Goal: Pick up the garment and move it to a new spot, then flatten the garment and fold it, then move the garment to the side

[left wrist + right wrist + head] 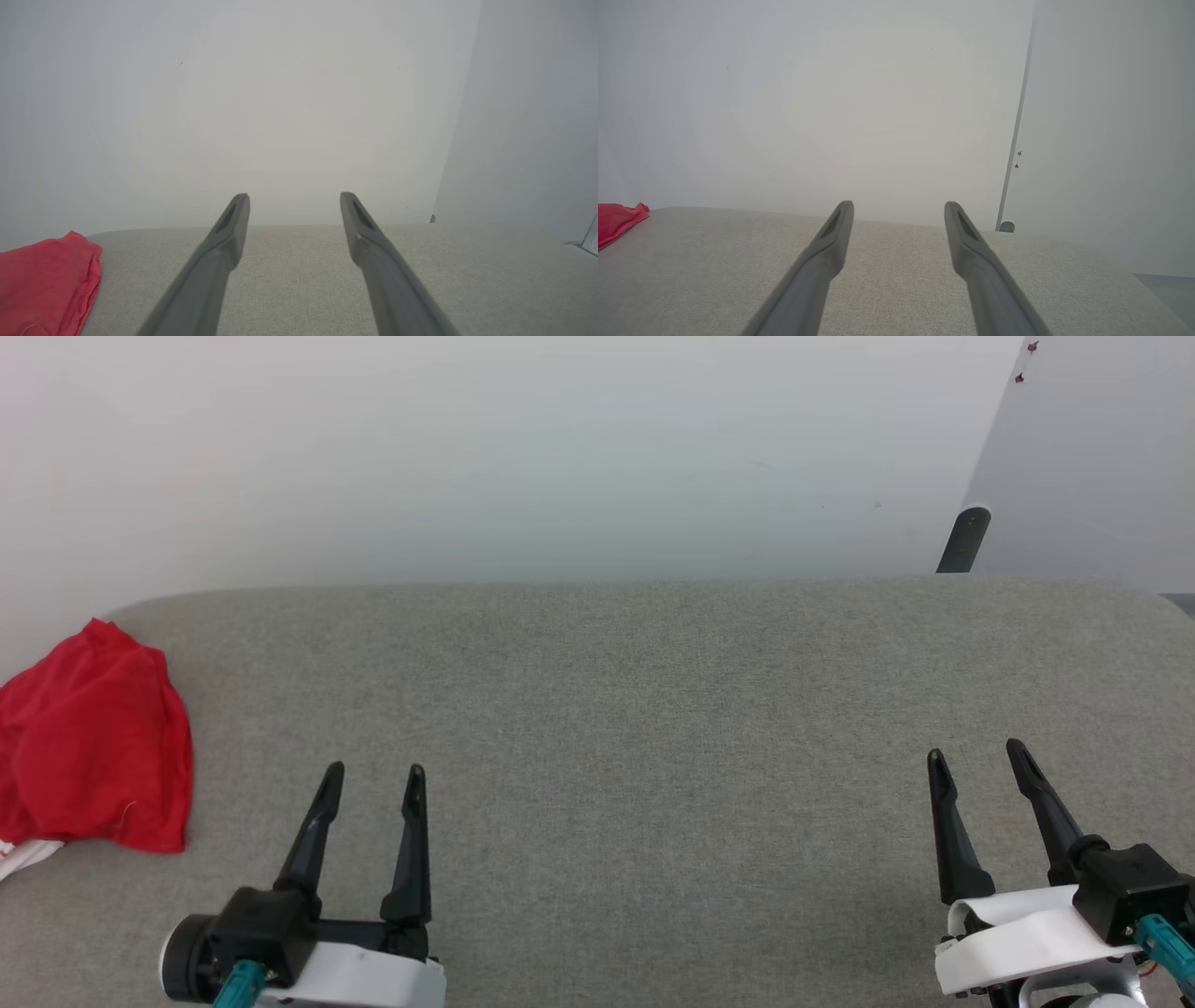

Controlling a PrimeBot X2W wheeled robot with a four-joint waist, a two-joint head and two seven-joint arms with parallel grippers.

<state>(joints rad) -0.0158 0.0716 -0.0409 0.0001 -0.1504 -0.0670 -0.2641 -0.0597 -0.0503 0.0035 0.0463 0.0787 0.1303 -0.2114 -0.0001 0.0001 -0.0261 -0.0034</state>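
The garment (89, 742) lies crumpled in a bright-red heap at the far left edge of the grey fabric surface (653, 709), with a bit of white and striped trim at its lower left. It also appears as the garment (44, 284) at the lower left and the garment (616, 221) at the left edge. My left gripper (375, 773) stands open over the surface, to the right of the heap and apart from it, holding nothing. Far to the right my right gripper (976, 754) is open and empty. Both sets of fingers point toward the back wall.
A pale wall rises behind the surface's rounded far edge. A slanted white panel (1092, 457) with a dark post (963, 539) stands at the back right. The grey surface stretches wide between and beyond the grippers.
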